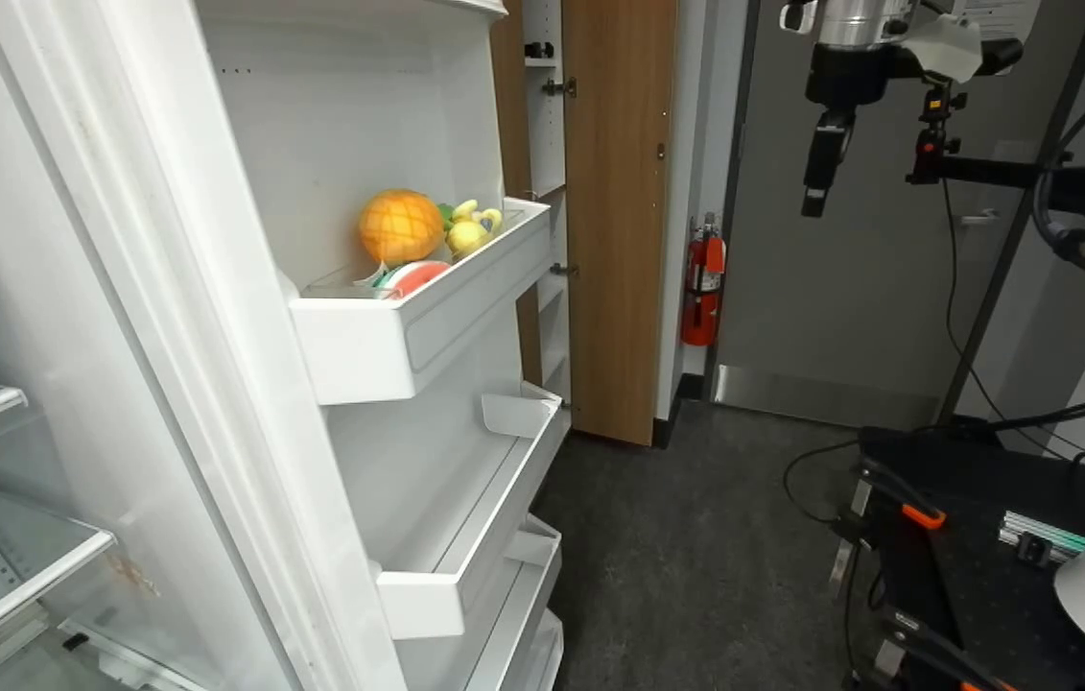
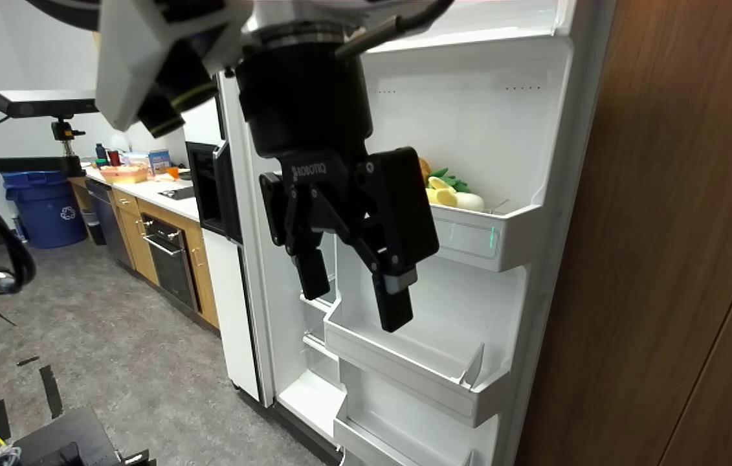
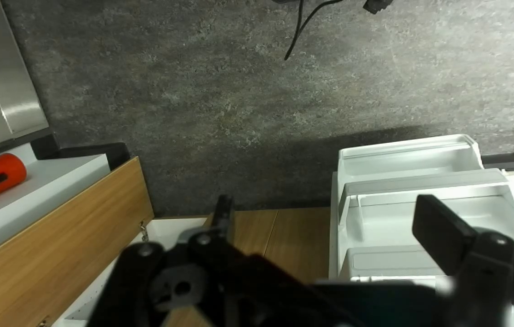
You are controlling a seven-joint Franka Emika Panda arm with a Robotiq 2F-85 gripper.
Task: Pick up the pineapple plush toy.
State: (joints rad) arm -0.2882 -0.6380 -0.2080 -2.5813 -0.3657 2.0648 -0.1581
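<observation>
The pineapple plush toy [image 1: 400,226] is a round orange-yellow toy with a criss-cross pattern. It sits in the upper bin [image 1: 480,293] of the open fridge door. In an exterior view only a sliver of the plush [image 2: 425,170] shows behind my gripper. My gripper [image 2: 354,296] is open, with its fingers apart and nothing between them. In an exterior view it hangs well away from the bin, pointing down [image 1: 815,200]. In the wrist view the gripper [image 3: 327,213] spans floor, wood panel and door bins. The plush is out of the wrist view.
Beside the plush lie a watermelon slice [image 1: 415,278] and pale yellow toys [image 1: 470,233]. In an exterior view a white rounded item [image 2: 469,202] and green leaves [image 2: 451,181] show in the bin. Lower bins [image 1: 504,499] jut out below. A wooden cabinet door [image 1: 619,221] stands beyond the fridge door.
</observation>
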